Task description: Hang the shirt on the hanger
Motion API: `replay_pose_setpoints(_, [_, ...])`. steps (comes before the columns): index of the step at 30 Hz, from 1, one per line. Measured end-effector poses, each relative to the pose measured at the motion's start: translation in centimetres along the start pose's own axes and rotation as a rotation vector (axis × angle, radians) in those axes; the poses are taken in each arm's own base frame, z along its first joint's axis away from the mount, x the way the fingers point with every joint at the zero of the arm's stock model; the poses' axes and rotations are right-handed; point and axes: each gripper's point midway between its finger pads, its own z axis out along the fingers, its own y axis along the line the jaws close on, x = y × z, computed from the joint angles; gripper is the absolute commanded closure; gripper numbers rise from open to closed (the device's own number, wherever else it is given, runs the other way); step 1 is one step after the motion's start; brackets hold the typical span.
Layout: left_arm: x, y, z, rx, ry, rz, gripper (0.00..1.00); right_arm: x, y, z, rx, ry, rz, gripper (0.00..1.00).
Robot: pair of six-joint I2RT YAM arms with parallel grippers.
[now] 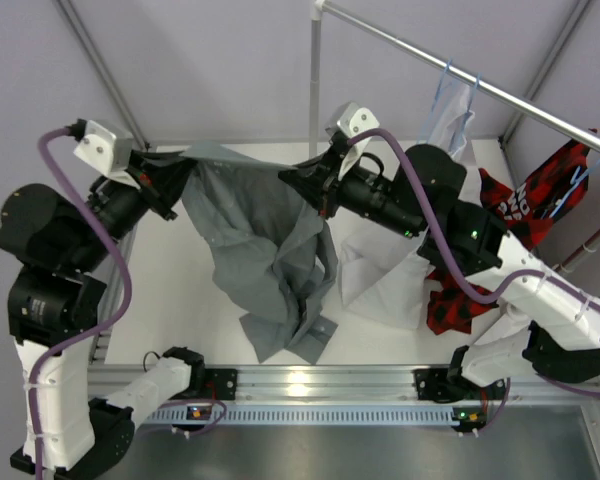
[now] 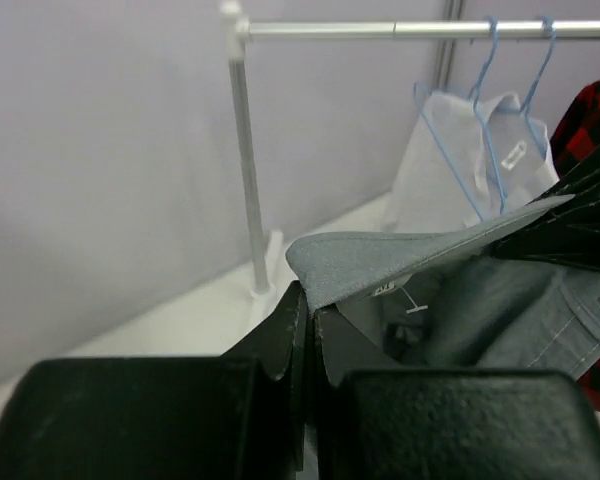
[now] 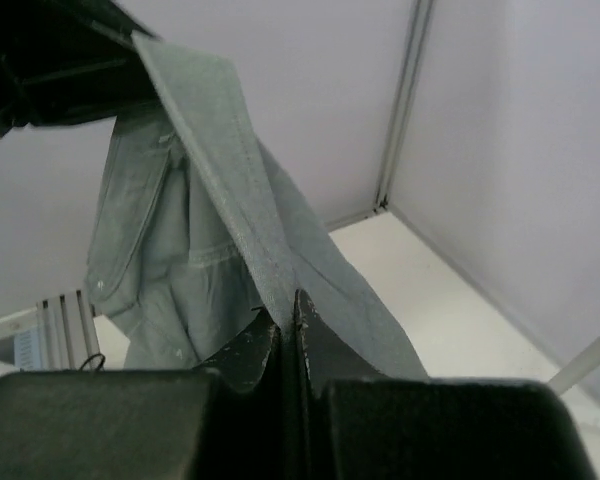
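Observation:
The grey shirt (image 1: pixel 260 250) hangs in the air above the white table (image 1: pixel 170 290), stretched by its collar edge between my two grippers, with its tails drooping onto the table. My left gripper (image 1: pixel 180 162) is shut on one end of the collar (image 2: pixel 380 262), my right gripper (image 1: pixel 294 180) on the other. In the left wrist view the left gripper (image 2: pixel 312 302) pinches grey cloth. The right gripper (image 3: pixel 288 305) clamps a fold of the shirt (image 3: pixel 210 200). A light-blue hanger (image 2: pixel 446 150) hangs on the rail, in front of a white shirt.
A metal rail (image 1: pixel 460 72) on an upright post (image 1: pixel 315 80) crosses the back right. On it hang a white shirt (image 1: pixel 450 118) and a red-and-black garment (image 1: pixel 540 190). More white cloth (image 1: pixel 380 275) and red-and-black cloth (image 1: pixel 448 305) lie under my right arm.

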Motion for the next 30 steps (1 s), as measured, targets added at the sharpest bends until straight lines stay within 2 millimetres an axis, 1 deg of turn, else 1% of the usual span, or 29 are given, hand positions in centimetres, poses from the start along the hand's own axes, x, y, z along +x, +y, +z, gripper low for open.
replay_pose_setpoints(2, [4.3, 0.0, 0.4, -0.011, 0.089, -0.098, 1.00, 3.1, -0.7, -0.1, 0.061, 0.063, 0.046, 1.00])
replay_pose_setpoints(3, [6.6, 0.0, 1.1, -0.005, 0.129, -0.149, 1.00, 5.0, -1.2, -0.4, 0.106, 0.099, 0.081, 1.00])
replay_pose_setpoints(5, [11.9, -0.2, 2.7, 0.013, 0.240, -0.264, 1.00, 9.2, -2.1, -1.5, 0.198, 0.169, 0.145, 1.00])
replay_pose_setpoints(7, [18.1, -0.9, 4.3, 0.049, 0.375, -0.385, 1.00, 14.0, -3.1, -3.0, 0.295, 0.250, 0.203, 1.00])
replay_pose_setpoints(8, [21.1, -1.2, 4.9, 0.060, 0.443, -0.443, 1.00, 15.8, -3.6, -3.4, 0.334, 0.275, 0.225, 1.00])
replay_pose_setpoints(9, [24.5, -1.5, 5.5, 0.067, 0.514, -0.504, 1.00, 18.2, -4.1, -3.9, 0.380, 0.315, 0.248, 1.00])
replay_pose_setpoints(10, [27.8, -2.0, 5.7, 0.068, 0.586, -0.565, 1.00, 20.6, -4.6, -4.3, 0.423, 0.356, 0.267, 1.00])
replay_pose_setpoints(11, [30.9, -2.4, 5.5, 0.059, 0.658, -0.625, 1.00, 23.0, -5.2, -4.8, 0.468, 0.400, 0.282, 1.00])
replay_pose_setpoints(13, [35.2, -3.1, 4.7, 0.026, 0.755, -0.712, 1.00, 27.3, -6.3, -5.3, 0.544, 0.478, 0.308, 1.00])
replay_pose_setpoints(14, [36.6, -3.4, 4.3, 0.008, 0.778, -0.740, 1.00, 29.0, -6.7, -5.6, 0.576, 0.510, 0.321, 1.00])
replay_pose_setpoints(15, [37.5, -3.7, 4.0, -0.004, 0.789, -0.762, 1.00, 30.3, -7.1, -5.8, 0.602, 0.532, 0.332, 1.00])
replay_pose_setpoints(17, [37.9, -4.0, 4.2, -0.016, 0.765, -0.784, 1.00, 31.8, -7.4, -6.0, 0.628, 0.556, 0.349, 1.00])
replay_pose_setpoints(20, [37.1, -4.0, 5.0, -0.018, 0.707, -0.782, 1.00, 31.8, -7.6, -5.9, 0.644, 0.542, 0.368, 1.00])
replay_pose_setpoints(21, [36.6, -4.0, 5.4, -0.016, 0.681, -0.777, 0.93, 31.7, -7.7, -5.8, 0.651, 0.531, 0.374, 1.00])
replay_pose_setpoints(22, [36.1, -3.9, 5.7, -0.012, 0.658, -0.772, 0.61, 31.6, -7.8, -5.7, 0.657, 0.522, 0.379, 1.00])
replay_pose_setpoints(23, [35.8, -3.9, 6.0, -0.007, 0.641, -0.770, 0.26, 31.5, -7.8, -5.7, 0.659, 0.520, 0.382, 1.00])
replay_pose_setpoints(24, [35.7, -3.9, 6.0, -0.010, 0.635, -0.765, 0.02, 31.5, -8.0, -5.7, 0.665, 0.516, 0.385, 1.00])
replay_pose_setpoints(26, [35.8, -3.7, 6.1, -0.030, 0.634, -0.756, 0.02, 31.5, -8.3, -5.7, 0.680, 0.510, 0.391, 1.00])
replay_pose_setpoints(28, [36.3, -3.4, 5.8, -0.066, 0.657, -0.724, 0.02, 31.6, -8.8, -5.8, 0.694, 0.509, 0.393, 1.00])
replay_pose_setpoints(30, [36.5, -3.5, 5.6, -0.090, 0.678, -0.682, 0.02, 31.7, -9.3, -5.9, 0.710, 0.511, 0.391, 1.00])
